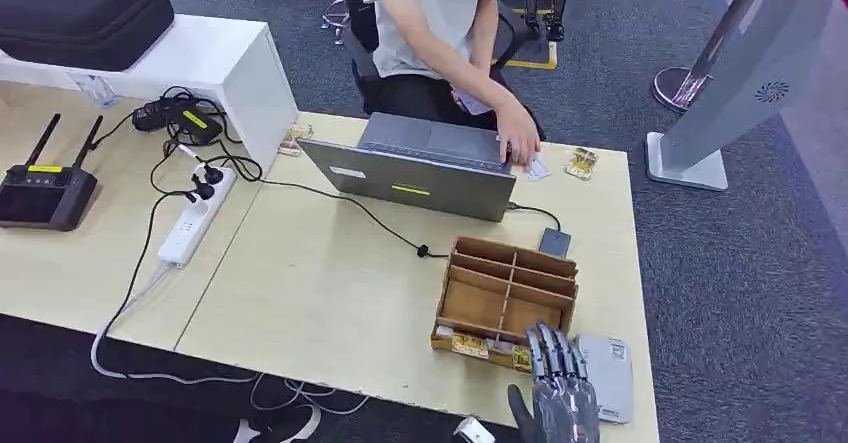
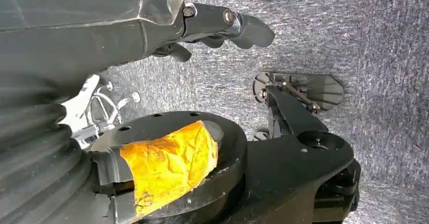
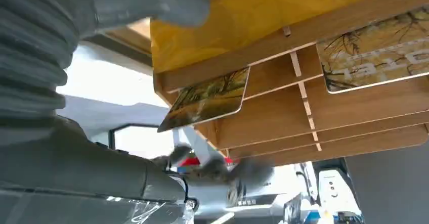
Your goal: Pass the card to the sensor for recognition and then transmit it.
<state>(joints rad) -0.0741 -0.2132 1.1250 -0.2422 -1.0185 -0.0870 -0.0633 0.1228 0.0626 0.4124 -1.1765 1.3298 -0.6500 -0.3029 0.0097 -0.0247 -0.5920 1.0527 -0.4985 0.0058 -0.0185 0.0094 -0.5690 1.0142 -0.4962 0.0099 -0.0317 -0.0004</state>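
Two yellow-patterned cards lie in the front compartments of a wooden divided organizer, which sits on the pale wooden table near its front right corner. One card is in the front left slot and the other card is in the slot beside it, partly covered by the robot's fingertips. In the right wrist view the nearer card sticks out past the box's edge.

The right hand reaches up from the table's front edge, its fingers extended side by side with the tips at the organizer's front wall, just over that card; it grips nothing. A grey flat sensor pad lies just beside this hand, at the right edge of the table.

The left hand hangs over grey carpet, its fingers extended and only slightly bent, holding nothing.

Behind the organizer stands an open grey laptop, with a seated person at the far edge resting a hand on it. A white power strip lies toward the table's left.
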